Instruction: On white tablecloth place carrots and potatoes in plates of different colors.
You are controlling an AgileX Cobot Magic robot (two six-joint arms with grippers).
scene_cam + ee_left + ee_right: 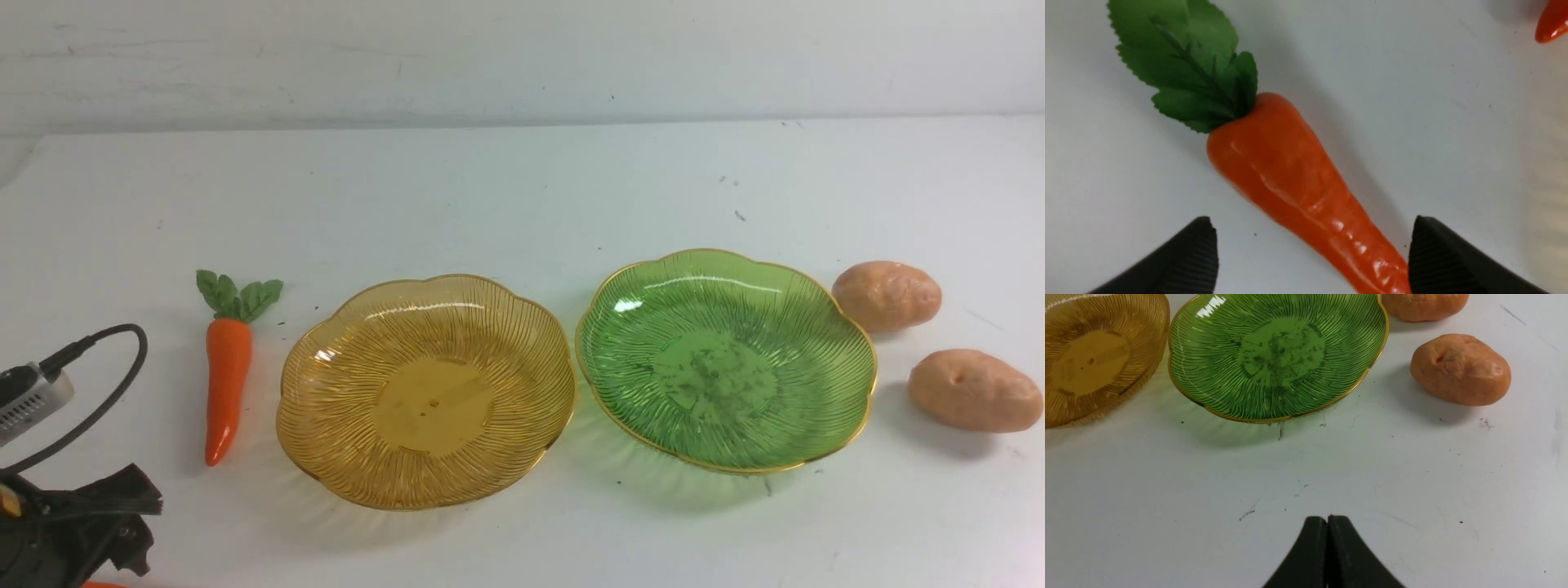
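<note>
On the white tablecloth [522,204] one carrot [227,376] lies left of the amber-yellow plate [326,384]. The green plate [841,343] stands right of the amber one, and both are empty. Two potatoes [887,294] [974,390] lie right of the green plate. My left gripper [1311,220] is open low over a second carrot [1290,179], which lies slantwise between its fingers with the thin end by one finger [1429,253]. The first carrot's tip [1551,22] shows at that view's edge. My right gripper [1327,519] is shut and empty above bare cloth, near the green plate [1208,384] and the nearer potato [1459,369].
My left arm [73,523] and its cable [122,367] fill the front-left corner. The amber plate [1147,343] and the farther potato [1423,306] also show in the right wrist view. The table's far edge meets a pale wall [522,57].
</note>
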